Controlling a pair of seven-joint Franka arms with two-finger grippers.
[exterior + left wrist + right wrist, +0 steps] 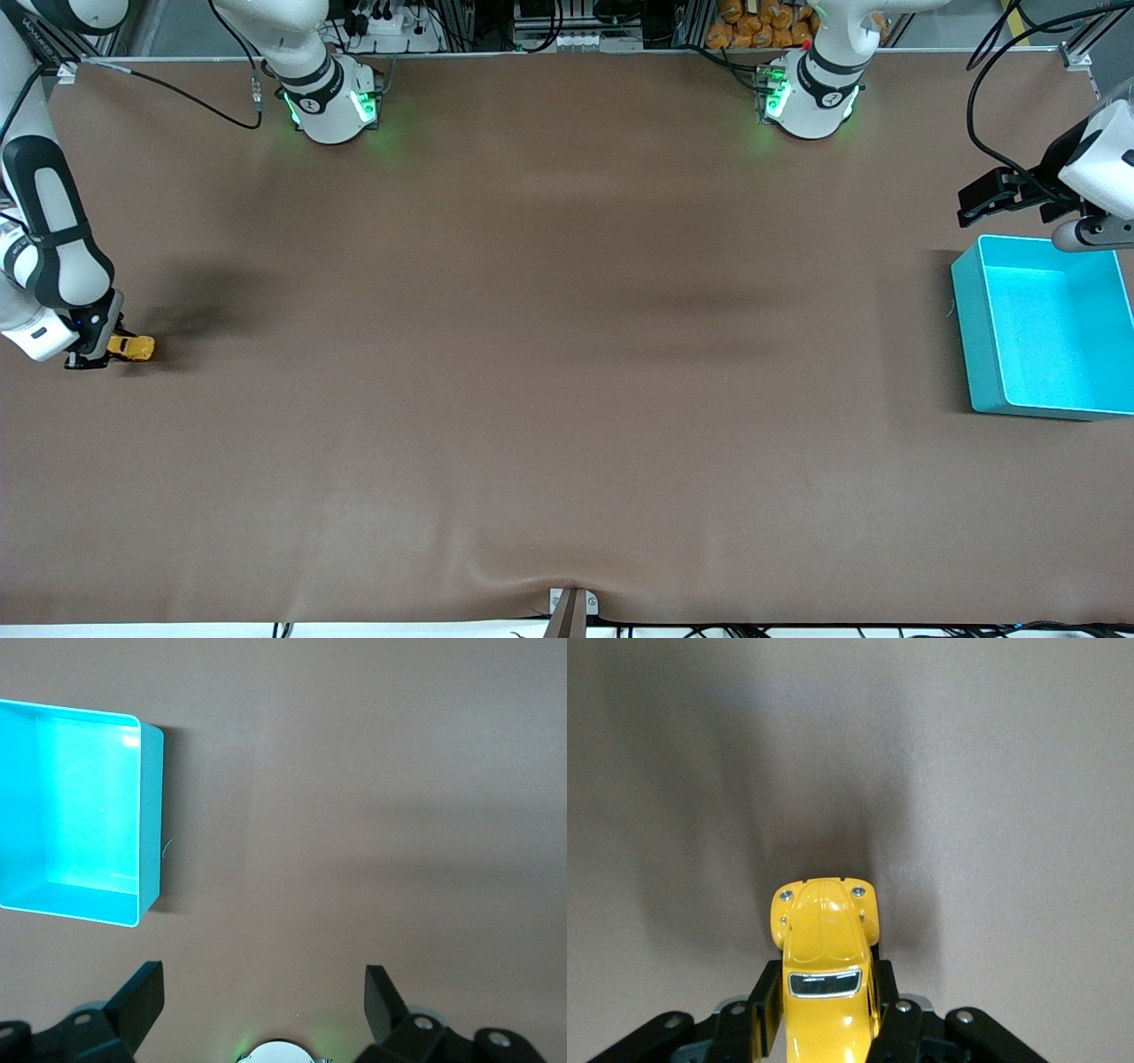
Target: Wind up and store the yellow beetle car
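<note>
Right gripper [824, 1019] clamped on the yellow beetle car [824, 939], nose pointing outward past the fingertips. Left gripper [264, 992] spread wide, holding nothing, waiting beside the turquoise box [151, 815].

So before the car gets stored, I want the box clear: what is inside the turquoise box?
Nothing shows inside the turquoise box: its floor and inner walls look bare. In the front view the left arm covers one corner.
</note>
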